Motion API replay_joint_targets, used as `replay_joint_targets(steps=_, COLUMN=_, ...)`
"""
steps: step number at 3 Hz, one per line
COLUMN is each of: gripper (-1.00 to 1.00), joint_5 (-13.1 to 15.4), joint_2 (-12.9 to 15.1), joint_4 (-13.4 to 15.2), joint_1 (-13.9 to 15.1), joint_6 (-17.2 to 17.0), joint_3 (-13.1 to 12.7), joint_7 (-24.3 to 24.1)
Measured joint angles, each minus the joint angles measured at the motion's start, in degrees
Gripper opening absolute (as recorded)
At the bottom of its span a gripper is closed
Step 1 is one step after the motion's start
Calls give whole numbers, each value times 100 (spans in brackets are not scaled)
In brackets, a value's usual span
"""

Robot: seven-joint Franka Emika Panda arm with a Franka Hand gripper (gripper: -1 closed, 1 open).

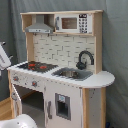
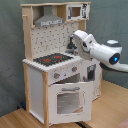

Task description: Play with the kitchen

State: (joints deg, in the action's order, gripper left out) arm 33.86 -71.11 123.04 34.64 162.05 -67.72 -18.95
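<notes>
Kitchen (image 2: 55,75) stands on wooden tabletop, centre in both exterior views. Arm (image 2: 100,50) is out in front of kitchen, away from faucet (image 1: 85,59). Fingers: cannot tell. Rigid wood, heavy, won't shift; work knobs (image 2: 56,76), oven door (image 2: 69,98) handle.

No readable text, brand or number in either exterior view; the kitchen (image 1: 62,70) carries a microwave (image 1: 74,23) with a keypad panel (image 1: 83,23) at its right, marks there too blurred to read.
</notes>
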Motion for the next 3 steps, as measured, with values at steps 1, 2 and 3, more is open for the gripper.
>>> replay_joint_targets(steps=1, gripper=100, joint_5=0, joint_2=191, joint_4=16, joint_1=42, joint_6=183, joint_3=138, joint_7=504)
replay_joint_targets(steps=2, gripper=100, joint_5=0, joint_2=440, joint_4=33, joint_1=60, joint_6=312, joint_3=231, joint_7=1013)
replay_joint_targets(steps=3, gripper=100, joint_5=0, joint_2=829, joint_4=54, joint_1=61, joint_6=361, joint_3=252, joint_7=1604)
